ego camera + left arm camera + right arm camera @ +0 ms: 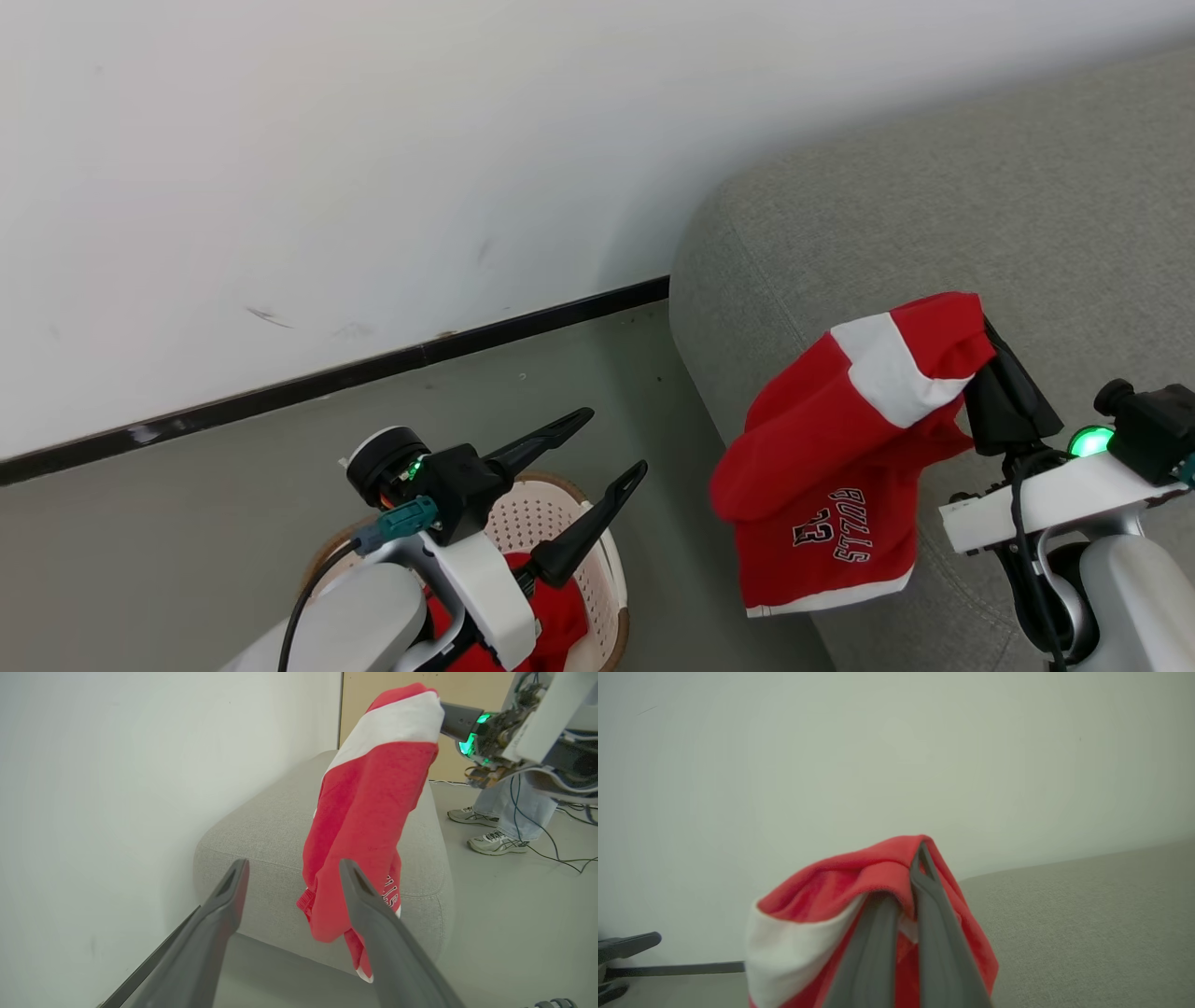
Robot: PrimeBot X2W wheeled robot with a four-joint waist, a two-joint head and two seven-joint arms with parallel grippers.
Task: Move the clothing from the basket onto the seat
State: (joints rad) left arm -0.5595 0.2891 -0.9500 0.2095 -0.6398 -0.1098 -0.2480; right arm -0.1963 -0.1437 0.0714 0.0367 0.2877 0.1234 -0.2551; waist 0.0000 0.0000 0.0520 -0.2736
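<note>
Red cloth with a white band, one piece of the clothing (840,439), hangs from my right gripper (909,889), whose fingers are pinched together on its top fold. It dangles at the edge of the seat (934,205) on the basket side. I can't tell whether its lower hem touches the cushion. I count this piece as out of the basket and over the seat, but not yet set down. More red fabric (560,607) lies in the basket (541,513) on the floor near the seat, partly hidden under my left arm. My left gripper (615,439) hovers above the basket, fingers spread wide, holding nothing. By my reckoning, this first release is pending and at least one more fetch is left.
</note>
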